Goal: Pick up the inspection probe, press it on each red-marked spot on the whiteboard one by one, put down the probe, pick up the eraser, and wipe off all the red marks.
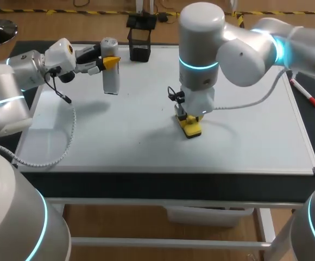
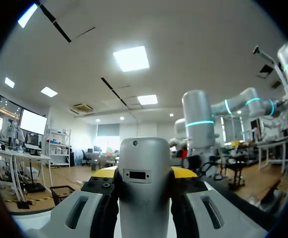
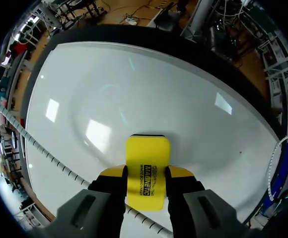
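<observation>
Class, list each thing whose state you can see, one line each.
inspection probe: upright, clamped in left gripper.
eraser: flat on the whiteboard, clamped in right gripper.
whiteboard: no red marks visible.
black holder: upright at the far edge.

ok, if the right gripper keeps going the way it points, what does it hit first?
The whiteboard. The right gripper points straight down, fingers shut on the yellow eraser. The eraser's far end looks to be at or just above the surface, but contact can't be confirmed.
</observation>
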Controlling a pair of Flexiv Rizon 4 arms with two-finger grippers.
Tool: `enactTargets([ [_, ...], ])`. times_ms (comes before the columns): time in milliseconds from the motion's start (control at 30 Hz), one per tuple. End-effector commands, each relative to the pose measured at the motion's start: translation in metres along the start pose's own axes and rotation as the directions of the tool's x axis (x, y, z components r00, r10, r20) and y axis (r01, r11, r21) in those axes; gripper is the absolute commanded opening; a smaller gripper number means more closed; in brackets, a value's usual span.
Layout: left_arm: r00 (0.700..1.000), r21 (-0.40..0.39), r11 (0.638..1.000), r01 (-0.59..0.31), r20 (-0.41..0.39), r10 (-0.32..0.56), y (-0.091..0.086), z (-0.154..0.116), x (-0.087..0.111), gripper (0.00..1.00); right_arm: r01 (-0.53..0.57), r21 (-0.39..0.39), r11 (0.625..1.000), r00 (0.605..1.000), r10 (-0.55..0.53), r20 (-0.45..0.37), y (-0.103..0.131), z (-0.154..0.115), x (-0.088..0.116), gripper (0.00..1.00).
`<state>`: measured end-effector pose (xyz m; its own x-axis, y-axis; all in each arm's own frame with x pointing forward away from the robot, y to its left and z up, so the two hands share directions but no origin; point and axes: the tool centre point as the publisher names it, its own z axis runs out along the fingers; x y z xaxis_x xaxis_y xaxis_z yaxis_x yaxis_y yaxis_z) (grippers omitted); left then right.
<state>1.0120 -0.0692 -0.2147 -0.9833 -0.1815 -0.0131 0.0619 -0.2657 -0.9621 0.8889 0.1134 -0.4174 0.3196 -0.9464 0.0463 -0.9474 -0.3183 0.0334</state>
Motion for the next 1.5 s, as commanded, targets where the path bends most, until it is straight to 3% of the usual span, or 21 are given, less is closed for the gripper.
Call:
enactTargets([
  [33,1.0,0.004,1.0,-0.002,0.001,0.002,0.0,0.0,0.0,0.0,-0.01,0.002,1.0,1.0,0.01,0.0,0.003,0.004,0.016,0.0],
  [600,1.0,0.004,1.0,-0.002,0.001,0.002,0.0,0.0,0.0,0.0,-0.093,0.007,0.996,0.995,0.093,-0.032,-0.003,-0.011,0.061,0.0],
  [800,1.0,0.004,1.0,-0.002,0.001,0.002,0.0,0.0,0.0,0.0,-0.108,0.013,0.994,0.994,0.108,-0.002,-0.007,-0.033,0.078,0.0],
  [967,1.0,0.004,1.0,-0.002,0.001,0.002,0.0,0.0,0.0,0.0,-0.107,0.062,0.992,0.994,0.105,0.026,-0.007,-0.061,0.093,0.0],
  [1500,1.0,0.004,1.0,-0.002,0.001,0.002,0.0,0.0,0.0,0.0,-0.107,0.062,0.992,0.994,0.105,0.026,-0.007,-0.061,0.093,0.0],
])
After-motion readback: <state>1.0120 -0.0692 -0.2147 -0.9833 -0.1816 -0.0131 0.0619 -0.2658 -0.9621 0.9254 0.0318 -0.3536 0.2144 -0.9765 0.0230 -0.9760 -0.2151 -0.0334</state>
